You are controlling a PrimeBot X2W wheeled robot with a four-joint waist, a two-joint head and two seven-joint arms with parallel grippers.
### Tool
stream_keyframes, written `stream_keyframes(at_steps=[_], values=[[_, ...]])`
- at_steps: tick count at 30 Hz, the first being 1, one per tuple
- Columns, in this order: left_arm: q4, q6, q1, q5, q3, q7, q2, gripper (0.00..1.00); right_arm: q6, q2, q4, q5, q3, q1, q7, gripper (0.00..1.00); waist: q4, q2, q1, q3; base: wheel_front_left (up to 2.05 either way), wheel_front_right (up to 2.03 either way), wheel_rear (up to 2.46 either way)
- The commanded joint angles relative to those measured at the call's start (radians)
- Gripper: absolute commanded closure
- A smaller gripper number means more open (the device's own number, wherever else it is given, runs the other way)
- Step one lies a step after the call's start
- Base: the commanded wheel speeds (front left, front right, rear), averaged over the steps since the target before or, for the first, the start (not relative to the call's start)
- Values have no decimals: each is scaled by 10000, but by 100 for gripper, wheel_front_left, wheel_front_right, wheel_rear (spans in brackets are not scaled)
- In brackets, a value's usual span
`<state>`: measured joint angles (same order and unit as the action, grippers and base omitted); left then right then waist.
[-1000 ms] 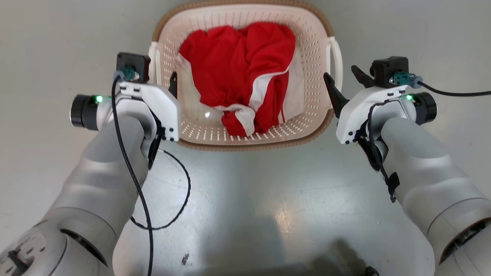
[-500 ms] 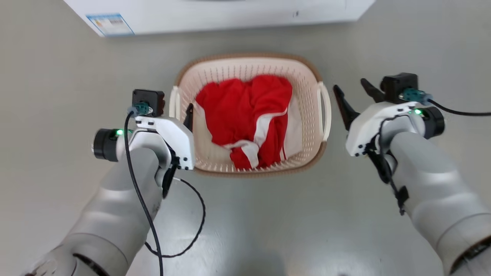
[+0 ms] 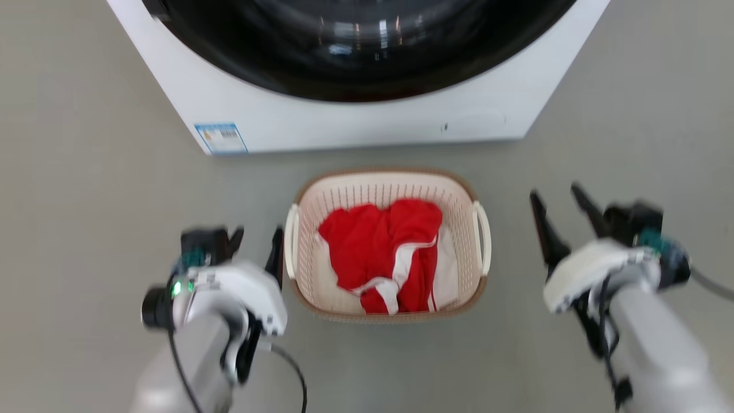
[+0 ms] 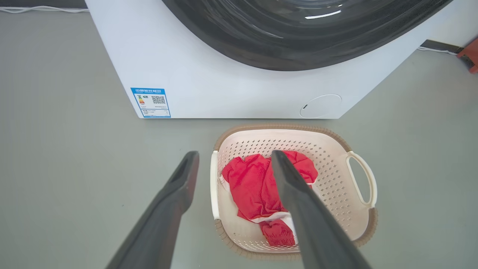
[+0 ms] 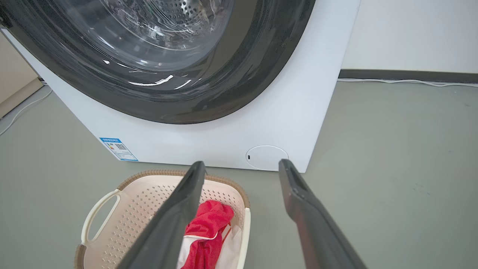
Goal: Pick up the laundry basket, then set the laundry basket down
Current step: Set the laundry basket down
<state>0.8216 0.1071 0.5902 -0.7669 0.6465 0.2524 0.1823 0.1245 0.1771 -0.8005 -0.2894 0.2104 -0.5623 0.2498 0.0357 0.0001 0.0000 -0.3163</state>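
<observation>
My left gripper (image 3: 257, 241) and right gripper (image 3: 557, 209) both stand wide open, holding nothing. The laundry basket (image 3: 385, 317) sits on the floor (image 3: 86, 183) between them at my 12 o'clock, near the washing machine (image 3: 355, 123). Its long axis seems to run 9 to 3, with a handle at each end. The left handle (image 3: 291, 241) lies just beside my left gripper, at its 3 o'clock. The right handle (image 3: 483, 238) is well apart from my right gripper, at its 9. There is open floor at 6, and the machine crowds 12.
</observation>
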Motion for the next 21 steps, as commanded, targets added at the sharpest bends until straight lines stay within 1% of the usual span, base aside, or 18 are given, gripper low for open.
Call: stream_keyframes(at_steps=[1, 5, 9, 15, 19, 21], values=[[-351, 113, -221, 205, -465, 92, 276, 0, 62, -145, 428, 255, -19, 438, 119, 0, -80, -1, 0, 609, 0, 0, 0], [-1229, 63, -1393, 753, -1279, 92, 269, 0, 62, -414, 1375, 984, -674, 1505, 119, 0, -83, -1, 0, 1223, 0, 0, 0], [-2038, 18, -2428, 1288, -2084, 93, 217, 0, 62, -582, 2239, 1474, -1053, 2372, 119, 0, -38, -1, 0, 1725, 0, 0, 0], [-3173, -153, -3770, 2190, -3030, 93, 12, 0, 62, -727, 3157, 1681, -1271, 3508, 120, 0, 46, -1, 0, 2354, 0, 0, 0], [-3912, -299, -4579, 2765, -3670, 93, -280, 0, 62, -790, 3664, 1708, -1465, 4200, 120, 0, 67, -1, 0, 2662, 0, 0, 0], [-4049, -329, -4758, 2932, -3791, 93, -345, 0, 62, -807, 3761, 1709, -1523, 4376, 120, 0, 69, -1, 0, 2732, 0, 0, 0]])
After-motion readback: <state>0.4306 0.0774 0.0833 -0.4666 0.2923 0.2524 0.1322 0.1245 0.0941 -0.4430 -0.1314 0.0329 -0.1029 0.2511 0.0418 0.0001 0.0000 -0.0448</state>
